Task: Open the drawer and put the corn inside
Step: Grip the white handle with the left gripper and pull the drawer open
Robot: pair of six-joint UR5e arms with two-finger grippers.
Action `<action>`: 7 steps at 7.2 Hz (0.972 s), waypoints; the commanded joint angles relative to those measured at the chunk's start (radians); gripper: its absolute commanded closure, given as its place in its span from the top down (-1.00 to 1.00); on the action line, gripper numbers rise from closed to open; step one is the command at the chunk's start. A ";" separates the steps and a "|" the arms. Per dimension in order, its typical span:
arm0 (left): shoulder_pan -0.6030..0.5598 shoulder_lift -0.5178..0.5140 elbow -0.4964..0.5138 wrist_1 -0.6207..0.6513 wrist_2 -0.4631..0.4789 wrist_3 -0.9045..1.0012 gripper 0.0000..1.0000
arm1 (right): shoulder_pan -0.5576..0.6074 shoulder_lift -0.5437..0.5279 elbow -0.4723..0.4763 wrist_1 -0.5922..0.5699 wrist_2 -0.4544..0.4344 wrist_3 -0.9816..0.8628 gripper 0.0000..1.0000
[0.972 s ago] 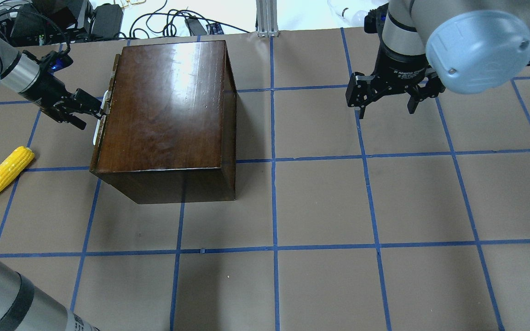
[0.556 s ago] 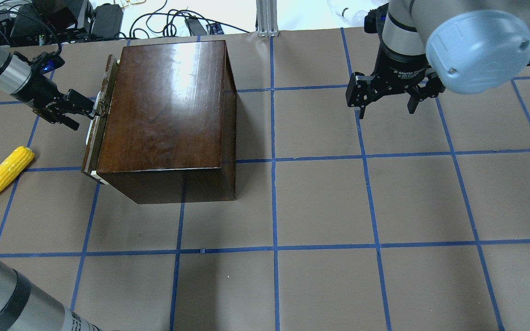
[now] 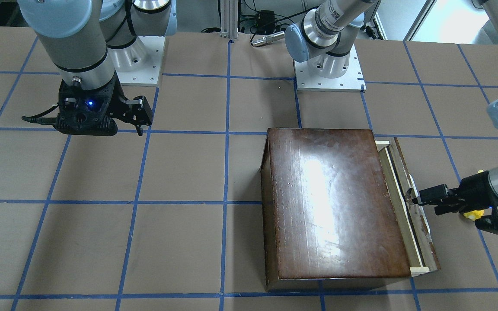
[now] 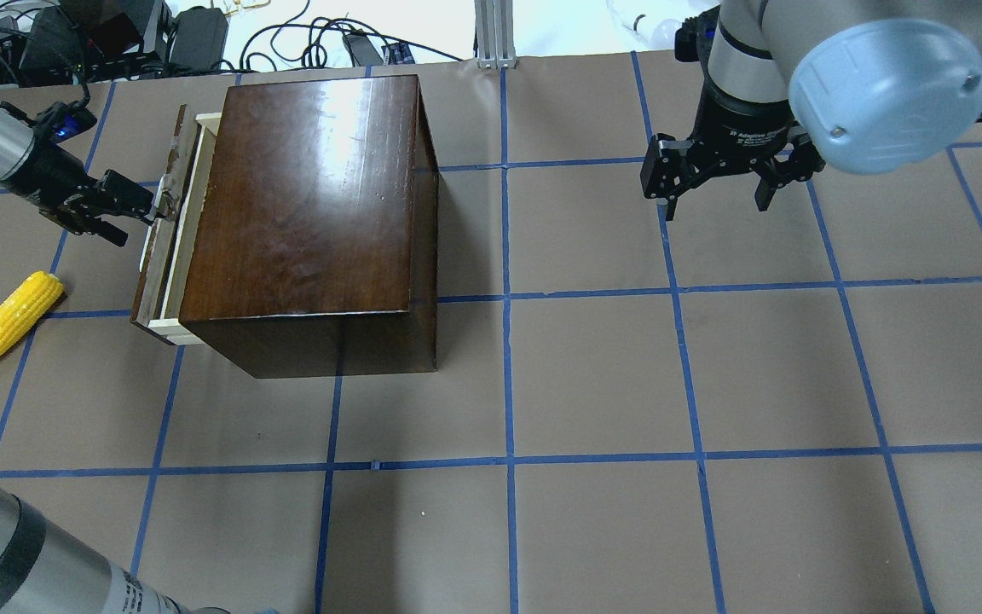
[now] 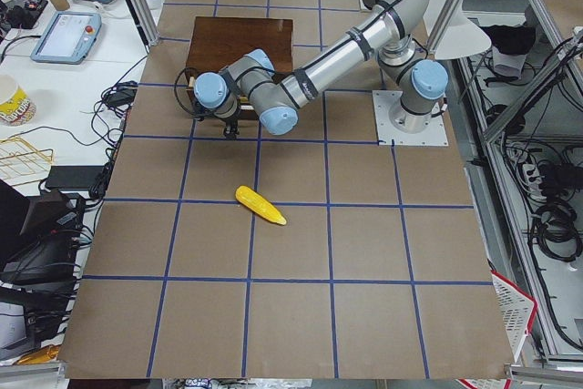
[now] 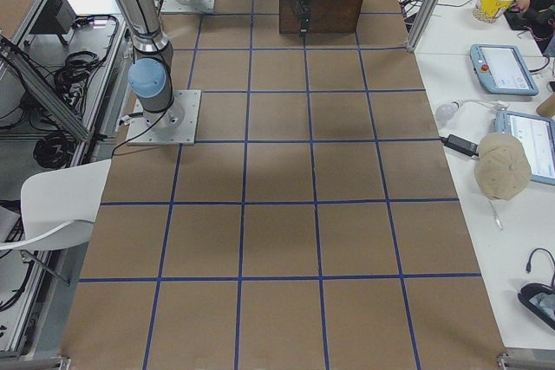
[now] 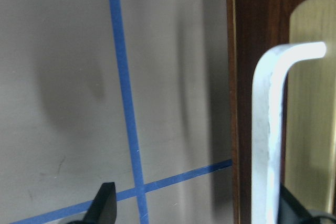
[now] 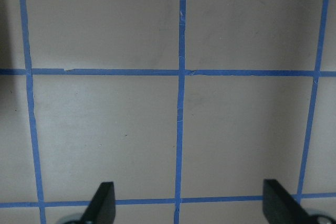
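Box (image 4: 303,213): dark brown wood, glossy varnish, strong glare on top. Drawer (image 4: 163,264): pale raw wood sides, matt; front panel dark, worn, scuffed. Handle (image 7: 265,140): cream, smooth, slightly mottled. Plate (image 7: 307,103) behind it: dull brass-coloured metal. Corn (image 4: 9,320): yellow, bumpy, looks plastic. Table cover (image 4: 593,375): matt brown paper, blue tape lines.

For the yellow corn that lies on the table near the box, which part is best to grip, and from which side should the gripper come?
Grip the corn around its thicker half, coming straight down from above. It lies flat on the table, slanted to the grid, so the grip should close across its width, not along its taper.
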 commanded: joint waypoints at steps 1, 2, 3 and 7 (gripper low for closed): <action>0.008 -0.001 0.000 0.004 0.037 0.024 1.00 | 0.000 0.000 0.000 0.000 0.000 0.000 1.00; 0.016 -0.003 0.002 0.006 0.037 0.024 1.00 | 0.000 0.000 0.000 0.002 0.000 0.000 1.00; 0.019 -0.003 0.005 0.006 0.039 0.024 1.00 | 0.000 0.000 0.000 0.000 0.000 0.000 1.00; 0.019 -0.004 0.028 0.029 0.063 0.069 1.00 | 0.000 0.000 0.000 0.000 0.000 0.000 1.00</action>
